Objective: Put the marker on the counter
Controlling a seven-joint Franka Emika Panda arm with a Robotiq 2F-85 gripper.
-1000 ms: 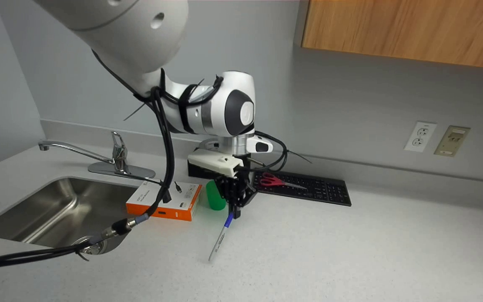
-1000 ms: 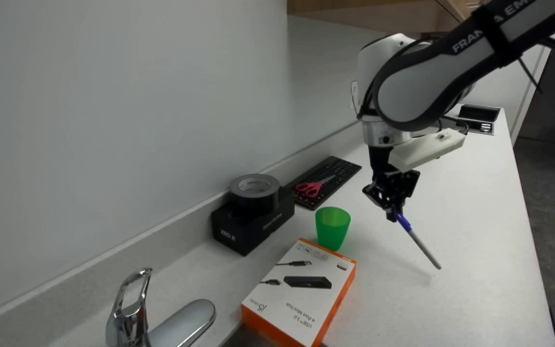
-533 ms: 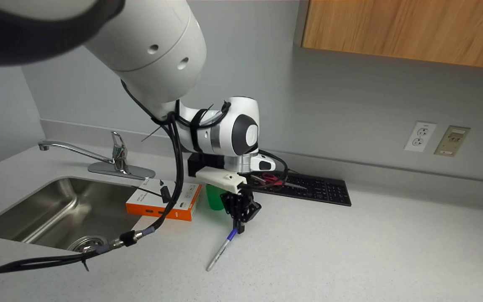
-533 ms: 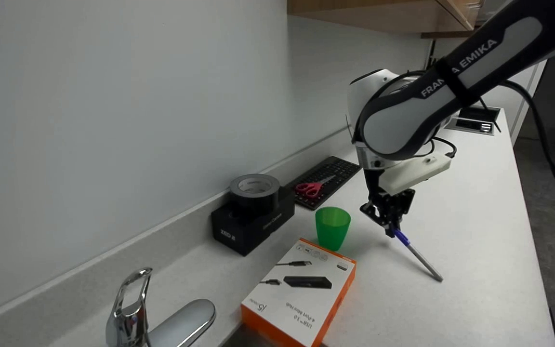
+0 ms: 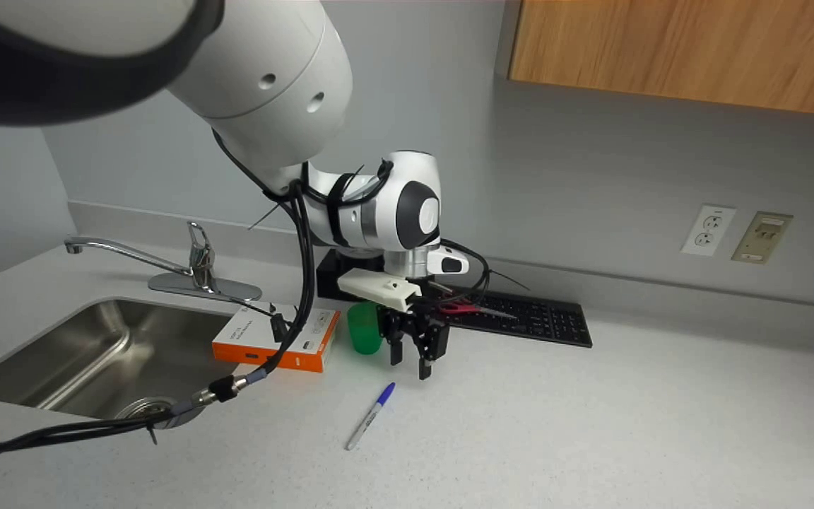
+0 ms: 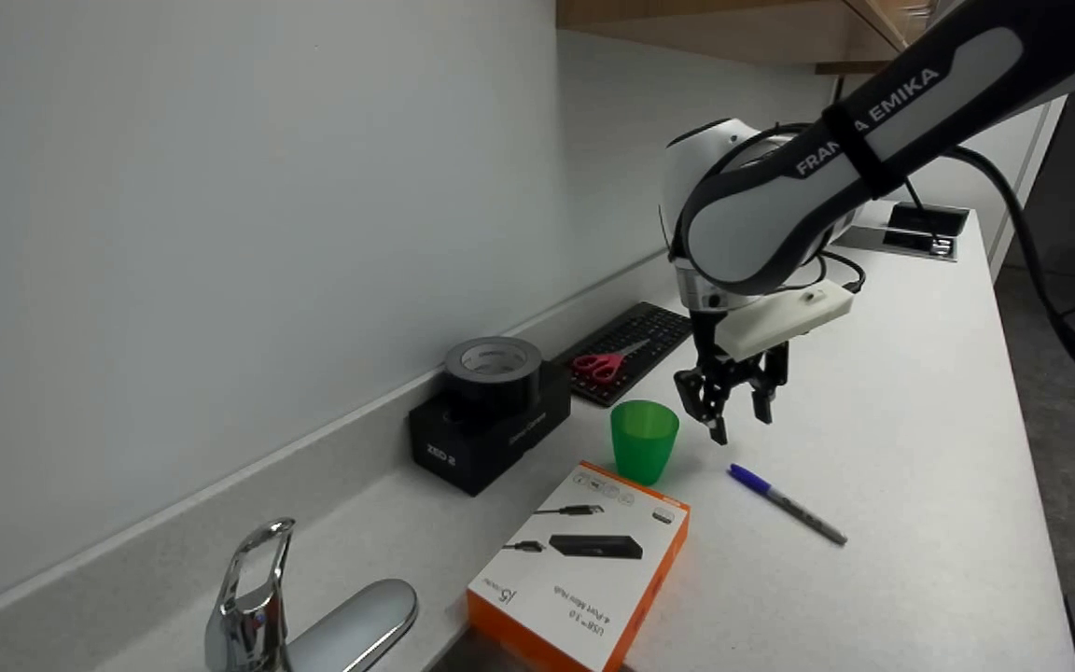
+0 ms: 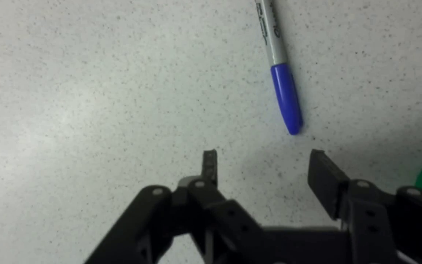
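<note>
I've just let go: the marker [image 5: 370, 417], pinched and slanting from the gripper [image 5: 410, 367] a moment ago, now lies flat on the desk [image 5: 591, 424], below the gripper and, in the wrist view, just past it, blue cap [image 7: 286, 97] nearest. The gripper is still low and stands wide, nothing between its jaws. The green cup [image 6: 645, 443] is near its side, apart. I judge the placing done; backing off should finish it.

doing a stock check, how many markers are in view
1: a marker lying on the counter, blue end toward the open gripper, touching neither it nor the green cup. Others could be hidden behind the arm.
</note>
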